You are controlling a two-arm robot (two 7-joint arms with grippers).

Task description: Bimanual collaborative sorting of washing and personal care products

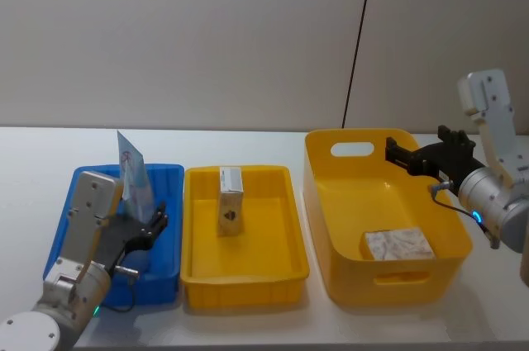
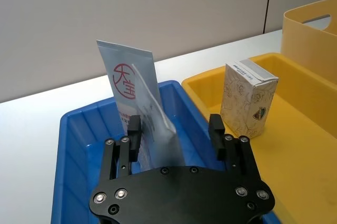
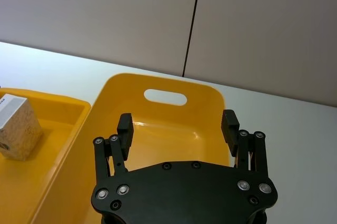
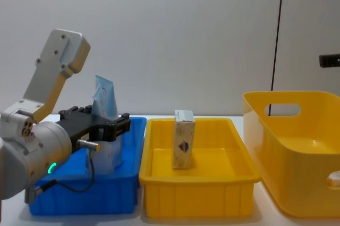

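Observation:
A pale blue squeeze tube (image 1: pixel 132 171) stands upright in the blue bin (image 1: pixel 168 272) on the left. My left gripper (image 1: pixel 154 230) is open and sits level above that bin with the tube (image 2: pixel 141 109) between its fingers, close to one finger (image 2: pixel 134 132). In the shallow yellow tray (image 1: pixel 248 291) a cream carton with a dark emblem (image 1: pixel 231 200) stands upright. A cream patterned pack (image 1: pixel 399 244) lies in the deep yellow bin (image 1: pixel 318 194). Above that bin's far right rim my right gripper (image 1: pixel 395 154) hangs open, holding nothing.
The three containers stand side by side along the white table's front, with a grey wall behind. From the chest view the carton (image 4: pixel 184 139) stands mid-tray and the left gripper (image 4: pixel 122 122) reaches over the blue bin (image 4: pixel 79 199).

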